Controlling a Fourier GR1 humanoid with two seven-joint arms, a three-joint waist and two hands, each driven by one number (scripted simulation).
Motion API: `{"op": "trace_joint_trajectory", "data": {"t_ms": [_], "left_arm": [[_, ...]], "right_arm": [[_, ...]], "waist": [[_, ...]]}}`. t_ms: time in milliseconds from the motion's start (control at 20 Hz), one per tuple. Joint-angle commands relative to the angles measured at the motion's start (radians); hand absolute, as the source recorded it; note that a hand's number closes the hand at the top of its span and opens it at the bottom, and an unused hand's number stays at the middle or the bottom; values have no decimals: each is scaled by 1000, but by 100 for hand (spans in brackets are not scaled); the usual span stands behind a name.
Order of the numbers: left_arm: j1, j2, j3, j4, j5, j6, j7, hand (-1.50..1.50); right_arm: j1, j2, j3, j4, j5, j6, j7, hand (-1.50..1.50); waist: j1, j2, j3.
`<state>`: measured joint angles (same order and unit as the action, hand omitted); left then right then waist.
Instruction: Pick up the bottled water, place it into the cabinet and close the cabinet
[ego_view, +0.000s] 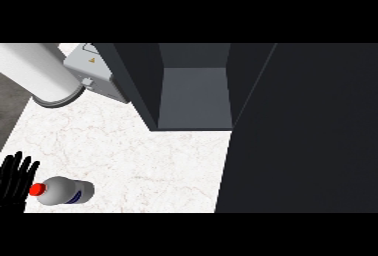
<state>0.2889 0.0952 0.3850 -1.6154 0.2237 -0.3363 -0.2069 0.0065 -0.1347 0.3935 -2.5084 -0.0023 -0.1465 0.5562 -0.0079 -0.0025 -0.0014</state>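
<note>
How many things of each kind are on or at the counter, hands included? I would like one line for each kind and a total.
Bottles: 1, the water bottle standing upright
Cabinets: 1, the dark cabinet, open
Hands: 1, the left hand, fingers straight
Total: 3

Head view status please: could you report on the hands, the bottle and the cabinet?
Left hand open, beside bottle cap. Right hand not in view. White red-capped plastic water bottle standing on marble counter. Dark cabinet open, path unobstructed.
</note>
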Motion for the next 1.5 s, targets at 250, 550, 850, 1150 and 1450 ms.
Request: {"op": "trace_joint_trajectory", "data": {"t_ms": [250,550,850,1150,1450], "left_arm": [[-57,9,21,284,-87,-3,-203,-150],[-124,75,54,538,-121,-43,-364,-150],[-155,76,29,652,-140,-75,-452,-150],[-289,67,47,783,-120,-39,-489,-150],[-337,97,50,942,-131,-72,-611,-150]], "right_arm": [[99,-47,4,-204,29,5,35,-150],[13,-17,65,-172,92,-48,81,-150],[59,-48,46,-169,68,-27,34,-150],[62,-61,60,-200,72,-57,68,-150],[28,-70,32,-195,69,-73,80,-150]], "waist": [[-3,0,1],[-3,0,-1],[-1,0,1],[-5,0,1],[-7,1,0]]}}
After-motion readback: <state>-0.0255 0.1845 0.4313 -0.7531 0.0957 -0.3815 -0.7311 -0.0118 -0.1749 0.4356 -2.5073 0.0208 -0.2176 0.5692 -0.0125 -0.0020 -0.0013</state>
